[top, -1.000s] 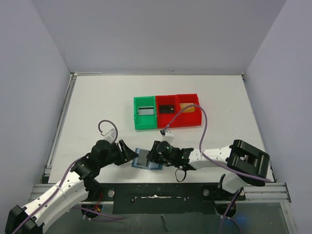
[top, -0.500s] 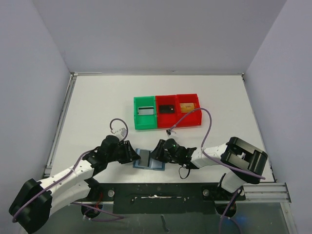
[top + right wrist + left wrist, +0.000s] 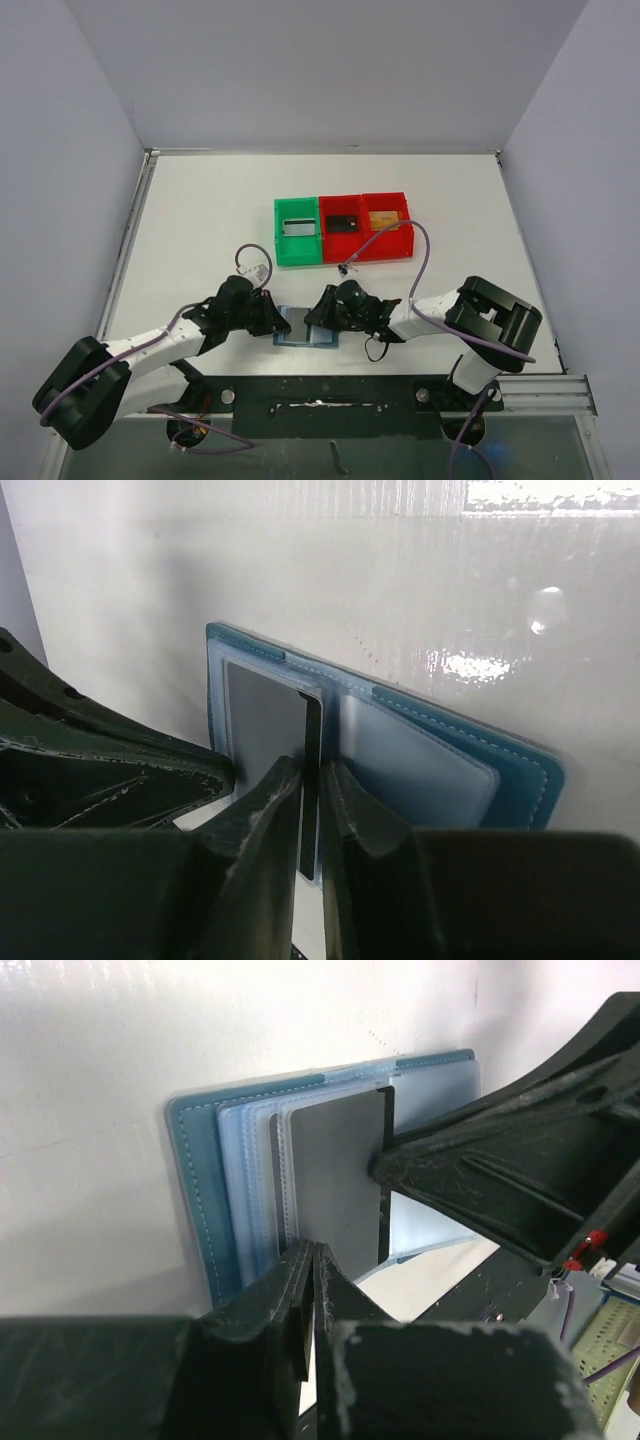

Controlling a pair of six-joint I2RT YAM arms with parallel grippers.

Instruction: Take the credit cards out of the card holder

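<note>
The card holder (image 3: pixel 292 338) is a light-blue wallet lying open near the table's front edge, also in the left wrist view (image 3: pixel 215 1190) and right wrist view (image 3: pixel 440 760). A dark grey credit card (image 3: pixel 335 1175) stands partly out of its clear sleeves and shows in the right wrist view (image 3: pixel 262 725). My left gripper (image 3: pixel 279 320) is at the wallet's left side, its jaws (image 3: pixel 312 1258) shut on the card's near edge. My right gripper (image 3: pixel 318 320) is at the wallet's middle, its jaws (image 3: pixel 311 772) nearly shut around the card's edge.
A green bin (image 3: pixel 297 259) and two red bins (image 3: pixel 340 251) (image 3: pixel 390 247) stand in a row behind the wallet, each with a small flat item inside. A purple cable (image 3: pixel 420 250) loops over the right red bin. The black front rail (image 3: pixel 330 385) lies just below the wallet.
My left arm has lowered its gripper at the wallet's left side. My right gripper has stayed on the wallet, shifting only slightly.
</note>
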